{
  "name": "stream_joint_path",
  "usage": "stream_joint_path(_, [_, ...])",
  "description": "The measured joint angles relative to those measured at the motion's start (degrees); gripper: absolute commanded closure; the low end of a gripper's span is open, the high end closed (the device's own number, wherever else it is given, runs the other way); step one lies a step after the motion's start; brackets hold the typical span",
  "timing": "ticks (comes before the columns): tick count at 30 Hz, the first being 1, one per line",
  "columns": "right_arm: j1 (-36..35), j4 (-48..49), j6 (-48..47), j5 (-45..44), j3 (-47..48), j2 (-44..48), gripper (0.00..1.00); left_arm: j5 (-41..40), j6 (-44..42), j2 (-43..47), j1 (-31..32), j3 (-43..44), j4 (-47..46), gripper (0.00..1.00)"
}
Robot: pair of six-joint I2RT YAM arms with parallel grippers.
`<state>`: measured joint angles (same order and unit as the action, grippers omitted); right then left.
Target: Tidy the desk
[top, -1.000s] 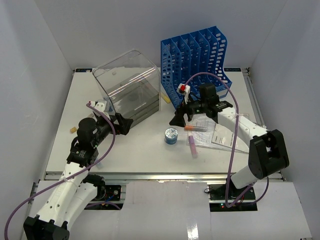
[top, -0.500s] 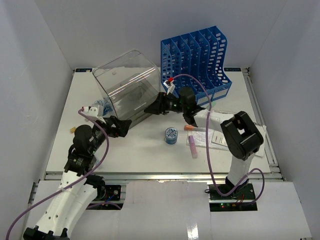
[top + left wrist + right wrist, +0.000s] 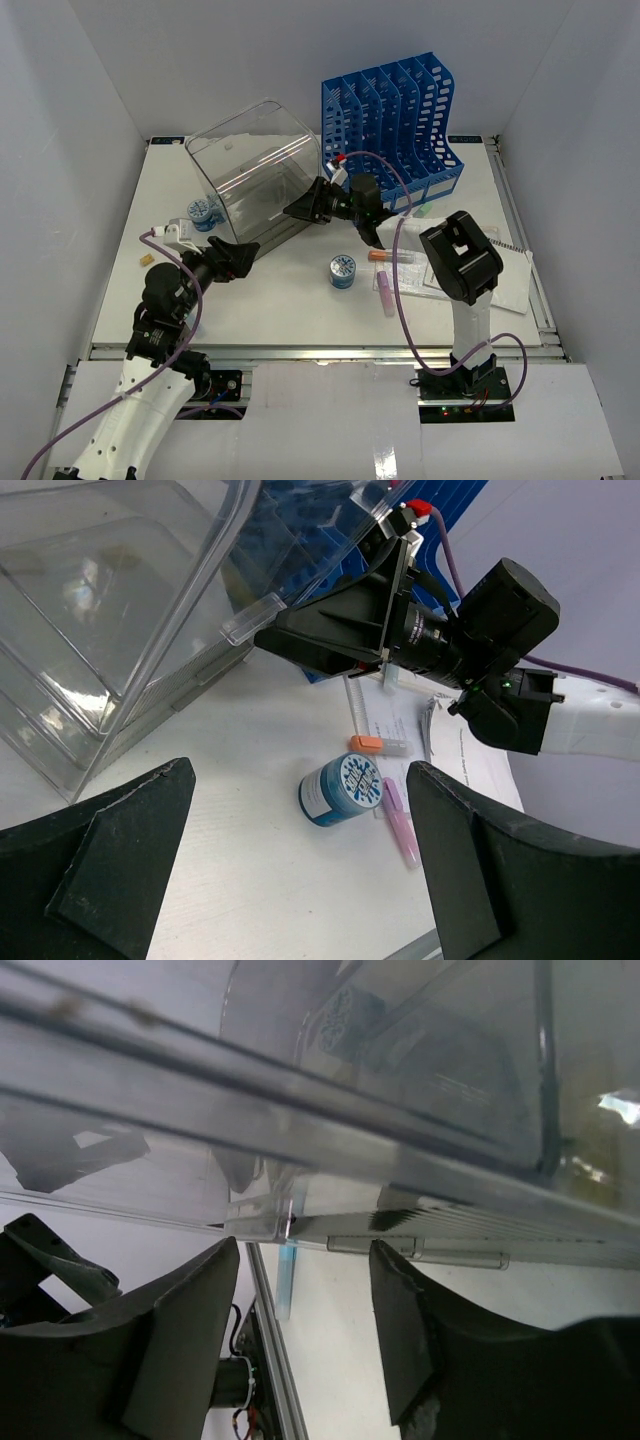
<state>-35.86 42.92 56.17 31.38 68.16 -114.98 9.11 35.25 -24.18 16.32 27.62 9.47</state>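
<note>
The right end effector (image 3: 292,211) has been moved to the clear box (image 3: 250,165), half spread around its edge. The left end effector (image 3: 248,256) is kept spread wide.

Bright, even overhead light; faint soft shadows on white desk (image 3: 290,300). Top view sharp. Right wrist view: glare streaks across clear box (image 3: 420,1080), close foreground blurred and dark.

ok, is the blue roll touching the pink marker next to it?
Apart. The top external view shows a strip of bare desk between the blue roll and the pink marker.
</note>
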Motion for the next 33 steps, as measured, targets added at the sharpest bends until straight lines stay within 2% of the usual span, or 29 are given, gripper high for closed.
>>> stream_joint_path(9, [0.2, 4.8, 5.5, -0.2, 2.3, -1.7, 0.7, -0.2, 3.4, -0.5, 0.0, 0.0, 0.9, 0.02])
stream_joint_path(12, [0.3, 5.6, 7.3, -0.4, 2.7, -2.9, 0.86, -0.2, 4.3, -0.3, 0.0, 0.0, 1.0, 0.02])
stream_joint_path(14, [0.6, 6.1, 8.5, -0.4, 2.6, -3.2, 0.92, -0.2, 4.7, 0.0, 0.0, 0.0, 1.0, 0.02])
stream_joint_path(25, [3.7, 13.5, 16.6, 0.4, -3.2, -0.3, 0.92, -1.8, 6.6, -0.1, 0.0, -2.4, -1.1, 0.02])
stream_joint_path(33, [7.7, 15.3, 19.2, 1.2, -7.3, 8.2, 0.92, -0.4, 6.2, -7.2, 0.0, -2.6, -6.6, 0.02])
